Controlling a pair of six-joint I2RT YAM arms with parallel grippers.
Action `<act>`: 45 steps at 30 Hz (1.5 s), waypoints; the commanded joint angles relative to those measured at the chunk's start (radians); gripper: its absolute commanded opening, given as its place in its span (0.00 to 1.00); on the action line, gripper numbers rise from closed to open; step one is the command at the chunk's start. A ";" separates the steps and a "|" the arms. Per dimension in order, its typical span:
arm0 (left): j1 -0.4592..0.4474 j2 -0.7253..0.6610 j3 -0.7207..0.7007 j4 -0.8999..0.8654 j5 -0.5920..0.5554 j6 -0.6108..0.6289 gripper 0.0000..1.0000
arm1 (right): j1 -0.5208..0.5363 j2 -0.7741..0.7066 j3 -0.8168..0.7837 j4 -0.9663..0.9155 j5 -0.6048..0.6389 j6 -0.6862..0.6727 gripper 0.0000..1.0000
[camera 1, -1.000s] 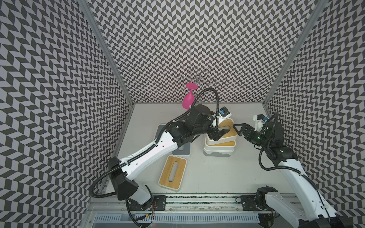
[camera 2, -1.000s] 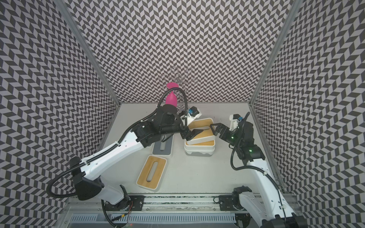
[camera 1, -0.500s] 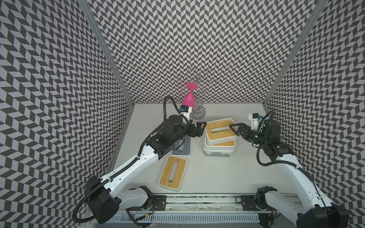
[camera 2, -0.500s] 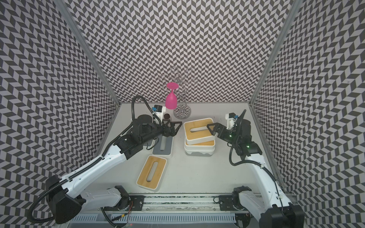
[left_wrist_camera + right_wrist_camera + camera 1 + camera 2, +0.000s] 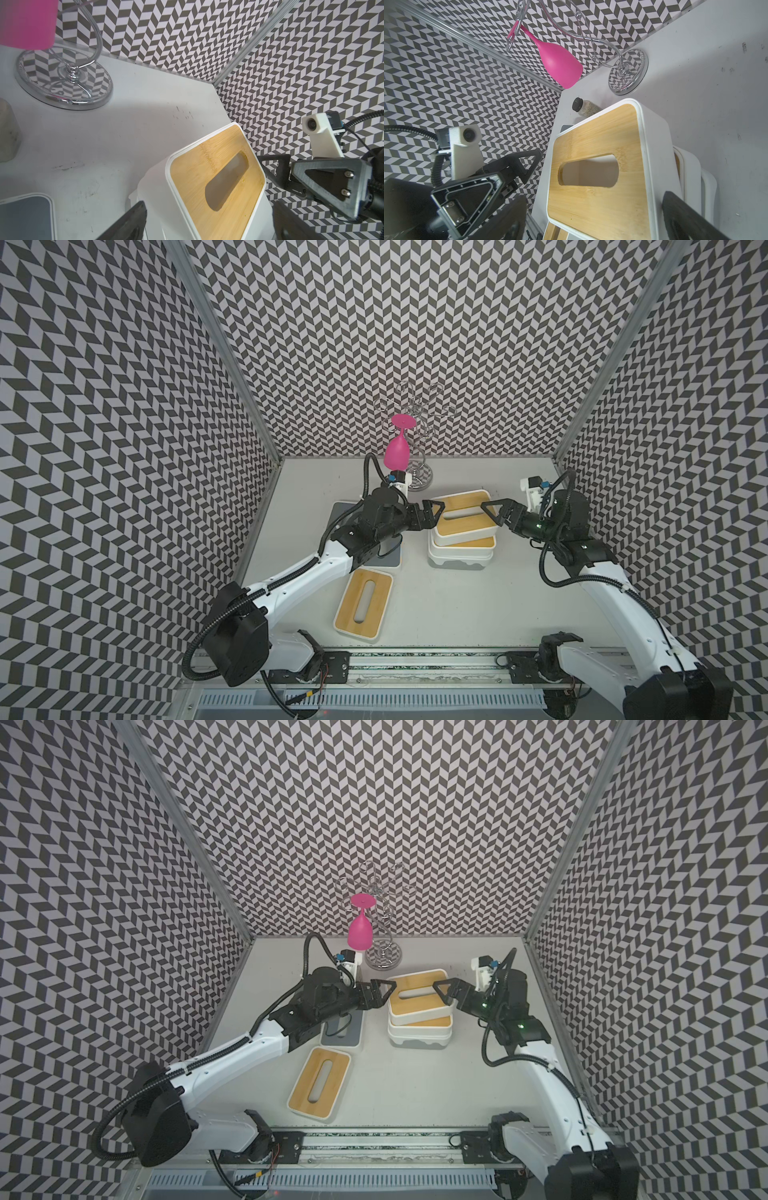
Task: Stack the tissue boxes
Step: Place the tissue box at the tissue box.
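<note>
Three tissue boxes form a stack (image 5: 459, 562) right of centre. The top box (image 5: 463, 518) has a bamboo lid and lies skewed on the bamboo-lidded one below. My left gripper (image 5: 434, 514) is open at its left end and my right gripper (image 5: 492, 514) is open at its right end. In both wrist views the box end (image 5: 207, 187) (image 5: 593, 199) sits between wide jaws with gaps on both sides. A loose bamboo-lidded box (image 5: 363, 605) lies near the front. A grey-lidded box (image 5: 343, 1036) lies partly under my left arm.
A pink goblet (image 5: 397, 452) hangs on a chrome rack whose round base (image 5: 420, 480) stands at the back, just behind my left wrist. A small dark-capped jar (image 5: 584, 108) stands by the stack's far left corner. Patterned walls close three sides.
My left gripper let go of the top box, opened wide and drew back left off the stack, then edged back to its left end. The right gripper stayed open at the right end.
</note>
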 commanded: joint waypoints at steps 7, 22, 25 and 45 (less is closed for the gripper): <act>-0.053 0.045 0.021 0.053 0.017 -0.022 0.95 | 0.010 -0.045 -0.021 0.003 -0.020 -0.005 0.99; -0.070 0.108 0.088 0.031 0.008 0.020 0.95 | 0.019 -0.115 -0.051 -0.091 -0.026 -0.019 0.99; -0.072 0.118 0.095 0.025 0.005 0.018 0.95 | 0.020 -0.123 -0.057 -0.104 -0.023 -0.023 0.99; -0.128 0.078 0.068 -0.009 -0.072 -0.008 0.96 | 0.022 -0.131 -0.067 -0.098 -0.045 -0.006 0.99</act>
